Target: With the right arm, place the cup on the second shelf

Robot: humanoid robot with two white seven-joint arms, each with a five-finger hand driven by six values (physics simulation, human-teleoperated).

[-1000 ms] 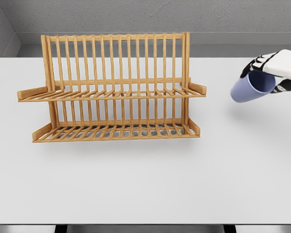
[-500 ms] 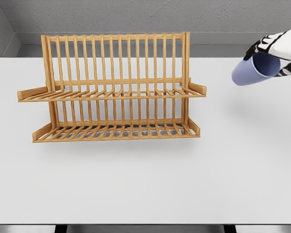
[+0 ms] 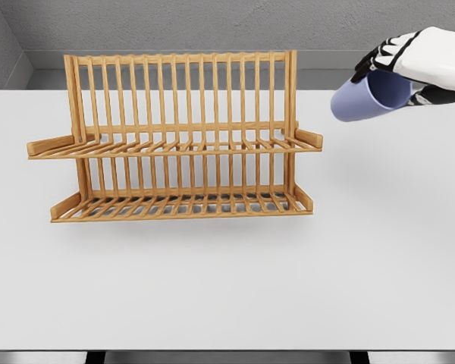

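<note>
Bright, even, diffuse light fills the rendered scene; the rack (image 3: pixel 174 144) casts a faint soft shadow on the white counter (image 3: pixel 227 288). Sharp throughout, no glare.

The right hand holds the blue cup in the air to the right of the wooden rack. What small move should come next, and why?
Probably carry the cup a little further left, keeping its height. The right hand grips it tilted, to the right of the rack and above the level of the upper shelf, so it is not yet over the slats where it must be set down.
</note>
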